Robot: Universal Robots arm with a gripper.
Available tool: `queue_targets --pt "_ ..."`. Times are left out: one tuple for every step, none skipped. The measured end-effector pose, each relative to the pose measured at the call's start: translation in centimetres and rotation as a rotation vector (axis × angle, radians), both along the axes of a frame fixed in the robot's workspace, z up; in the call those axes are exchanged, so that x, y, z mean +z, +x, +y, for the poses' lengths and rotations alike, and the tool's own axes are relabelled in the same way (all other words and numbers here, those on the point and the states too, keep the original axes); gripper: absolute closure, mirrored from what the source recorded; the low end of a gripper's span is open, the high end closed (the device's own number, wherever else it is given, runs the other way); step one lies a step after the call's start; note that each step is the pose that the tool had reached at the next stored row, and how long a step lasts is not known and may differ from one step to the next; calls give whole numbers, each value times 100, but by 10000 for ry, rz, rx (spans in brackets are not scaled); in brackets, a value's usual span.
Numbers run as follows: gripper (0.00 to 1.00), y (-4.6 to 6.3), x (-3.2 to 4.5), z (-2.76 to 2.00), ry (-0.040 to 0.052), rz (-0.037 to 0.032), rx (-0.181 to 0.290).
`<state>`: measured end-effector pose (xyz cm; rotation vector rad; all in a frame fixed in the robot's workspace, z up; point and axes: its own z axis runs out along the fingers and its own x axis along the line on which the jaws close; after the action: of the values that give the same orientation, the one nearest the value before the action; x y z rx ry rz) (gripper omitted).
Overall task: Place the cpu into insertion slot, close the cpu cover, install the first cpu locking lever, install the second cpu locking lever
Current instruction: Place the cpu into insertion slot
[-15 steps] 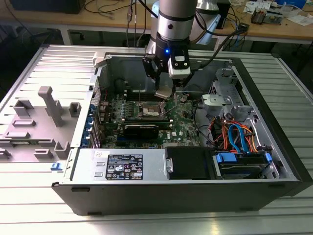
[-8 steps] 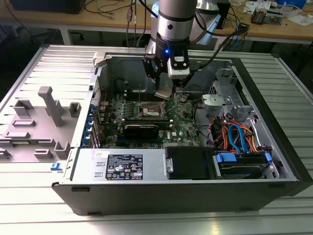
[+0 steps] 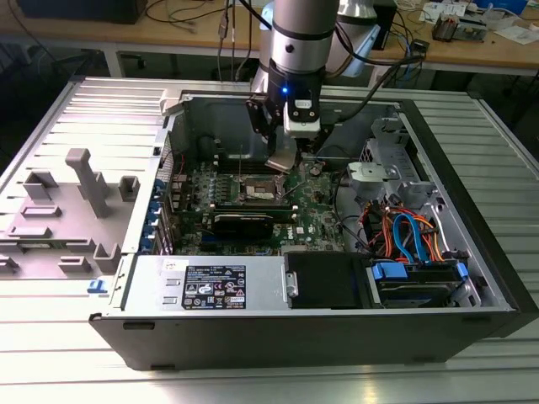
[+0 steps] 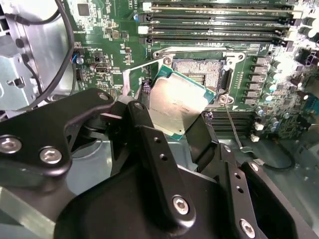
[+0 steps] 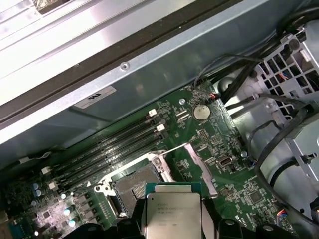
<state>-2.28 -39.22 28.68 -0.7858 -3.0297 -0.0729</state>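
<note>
The small square cpu with a dull silver-grey metal top (image 4: 177,107) is pinched by its edges in the black claw (image 4: 172,124), which is clenched on it. It hangs just above and slightly short of the insertion slot (image 4: 199,74), a square socket with a dark centre and a silver rim, and is apart from it in both wrist views. The socket looks bare, so by my reading the first step, placing the chip, is the one in hand. Seating it calls for the chip to be level and square to the rim. In the second wrist view its edges look skewed against the socket.

The thin silver cpu cover (image 5: 199,167) stands swung up beside the socket. A thin wire locking lever (image 4: 233,130) lies released alongside. Neither appears to block the opening. Long black memory slots (image 4: 214,20) flank the socket on the green board (image 4: 99,50), within the open grey computer case (image 3: 472,210) on the ribbed metal surface (image 3: 50,370).
</note>
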Motion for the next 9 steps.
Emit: queue_targets --pt "46 0 -6 0 0 0 -179" --pt "46 0 -14 0 1 0 -372" --pt "46 0 -21 0 0 0 -523" --pt "46 0 -24 0 -3 0 -608" --pt "46 0 -29 0 -7 0 -756" --pt "46 0 -33 0 -9 1 -858" --pt "46 0 -36 0 -8 0 -955" --pt "46 0 -40 0 -9 0 -1075" --pt "46 0 -42 0 -8 1 -1168"
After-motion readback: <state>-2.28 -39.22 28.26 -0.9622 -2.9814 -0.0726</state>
